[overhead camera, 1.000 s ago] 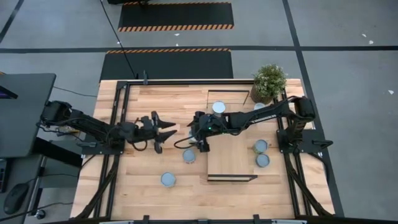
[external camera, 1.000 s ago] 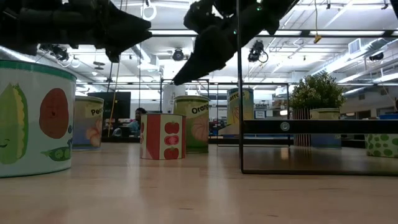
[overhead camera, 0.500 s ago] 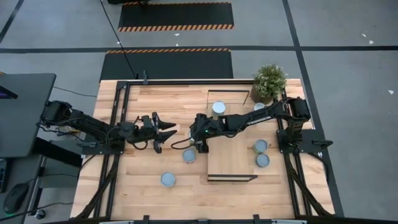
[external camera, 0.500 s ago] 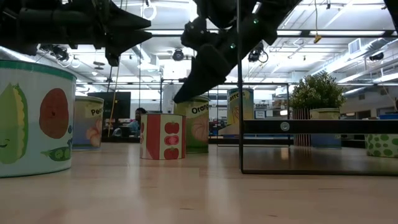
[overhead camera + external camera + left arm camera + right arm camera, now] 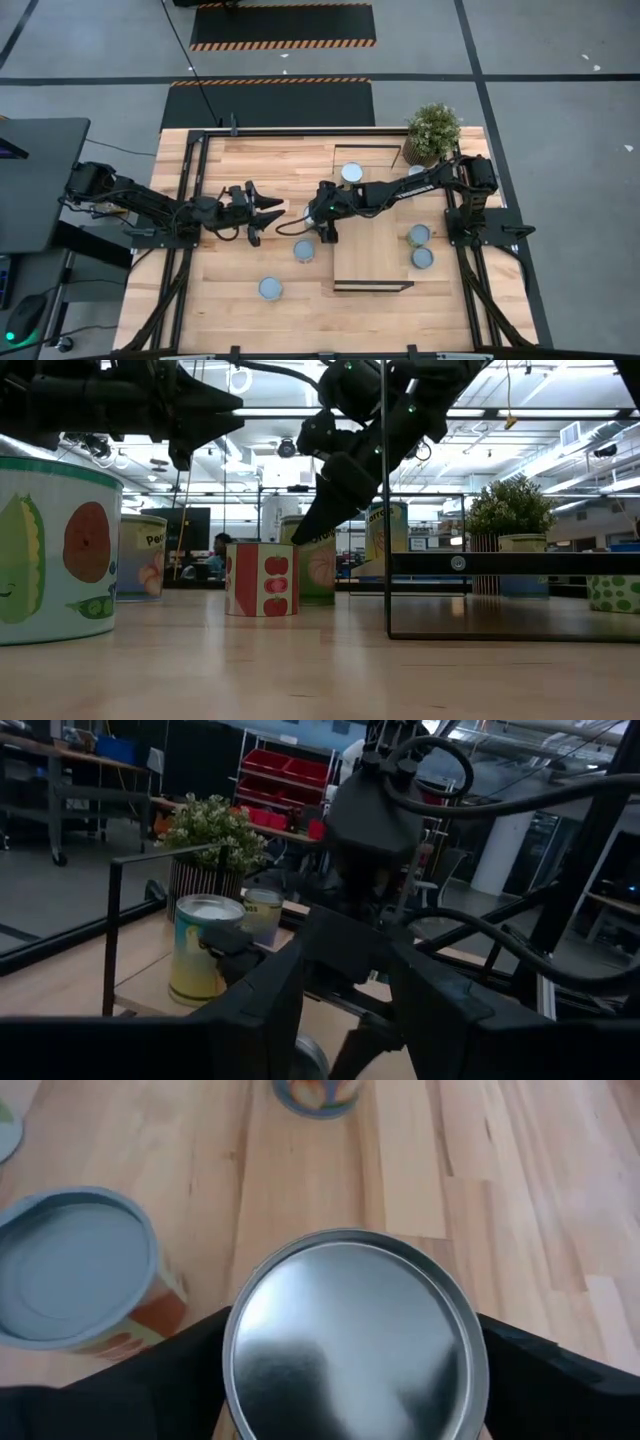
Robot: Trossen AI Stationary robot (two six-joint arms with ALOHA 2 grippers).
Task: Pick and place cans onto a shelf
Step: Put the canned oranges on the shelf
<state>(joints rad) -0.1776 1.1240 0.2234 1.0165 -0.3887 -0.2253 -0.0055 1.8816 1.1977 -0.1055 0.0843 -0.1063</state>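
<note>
Potted plant [image 5: 433,131] at table [image 5: 240,170] corner

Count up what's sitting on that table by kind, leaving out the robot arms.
Cans: 7
Shelf: 1
Plant: 1
Total: 9

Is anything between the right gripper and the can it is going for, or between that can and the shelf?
Nothing visible. The right gripper hangs directly over the can, its open fingers on either side. The shelf lies right beside it; the neighbouring can stands in front.
</note>
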